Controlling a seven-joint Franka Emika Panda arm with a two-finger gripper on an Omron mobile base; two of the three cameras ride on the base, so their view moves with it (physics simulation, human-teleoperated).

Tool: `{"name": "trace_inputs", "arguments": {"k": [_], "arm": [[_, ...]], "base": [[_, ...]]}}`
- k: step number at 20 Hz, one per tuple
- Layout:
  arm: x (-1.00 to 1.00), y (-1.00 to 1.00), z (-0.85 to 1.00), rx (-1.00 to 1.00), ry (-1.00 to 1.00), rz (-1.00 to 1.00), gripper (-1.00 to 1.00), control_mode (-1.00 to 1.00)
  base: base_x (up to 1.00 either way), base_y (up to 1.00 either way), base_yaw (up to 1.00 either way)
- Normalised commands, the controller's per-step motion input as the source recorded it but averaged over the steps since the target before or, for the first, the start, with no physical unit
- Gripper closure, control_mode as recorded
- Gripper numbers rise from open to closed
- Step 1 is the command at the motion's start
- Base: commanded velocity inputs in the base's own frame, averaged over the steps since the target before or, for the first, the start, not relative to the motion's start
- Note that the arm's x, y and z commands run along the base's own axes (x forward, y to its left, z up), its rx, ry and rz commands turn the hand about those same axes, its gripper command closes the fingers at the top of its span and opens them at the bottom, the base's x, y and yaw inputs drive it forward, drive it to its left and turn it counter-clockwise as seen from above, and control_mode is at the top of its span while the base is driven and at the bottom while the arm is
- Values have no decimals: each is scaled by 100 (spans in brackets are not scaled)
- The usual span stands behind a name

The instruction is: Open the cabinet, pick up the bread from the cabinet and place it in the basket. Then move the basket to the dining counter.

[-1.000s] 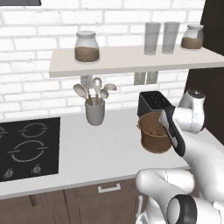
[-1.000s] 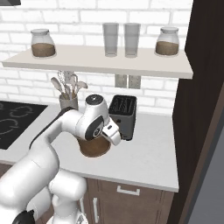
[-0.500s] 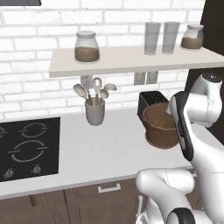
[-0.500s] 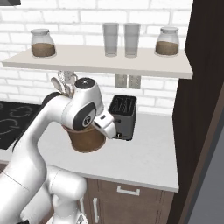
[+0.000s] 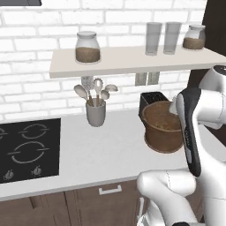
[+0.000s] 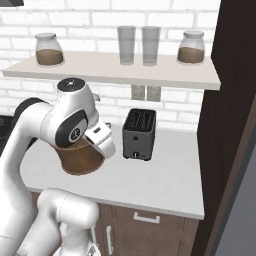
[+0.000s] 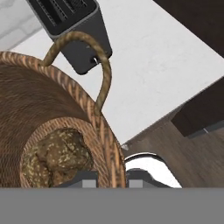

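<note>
Arm bent overhead, end effector (image 7: 109, 178) clamped on rim.

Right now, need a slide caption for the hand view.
End effector clamped on basket rim, bread inside, toaster beyond.

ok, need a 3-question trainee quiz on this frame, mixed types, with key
1. True or false: the dark brown lumpy bread roll lies inside the round woven brown basket.
2. What is the gripper closed on? A) the basket's rim B) the black two-slot toaster C) a spoon
3. Fill in: the grey utensil cup stands below the ____ .

Key: 1 true; 2 A; 3 shelf
</note>
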Motion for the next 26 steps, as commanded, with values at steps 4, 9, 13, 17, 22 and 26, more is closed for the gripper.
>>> {"name": "trace_inputs", "arguments": {"k": [4, 9, 13, 17, 22, 26], "arm": [[-2, 32, 54, 2, 0, 0, 100, -100], [0, 9, 29, 2, 0, 0, 100, -100], [0, 0, 7, 5, 0, 0, 100, -100], [0, -2, 0, 5, 0, 0, 100, -100], [0, -2, 0, 1, 0, 0, 100, -100], [0, 0, 0, 0, 0, 0, 100, 100]], "base": [[0, 0, 0], [0, 0, 0], [0, 0, 0], [0, 0, 0], [0, 0, 0], [-52, 9, 0]]}}
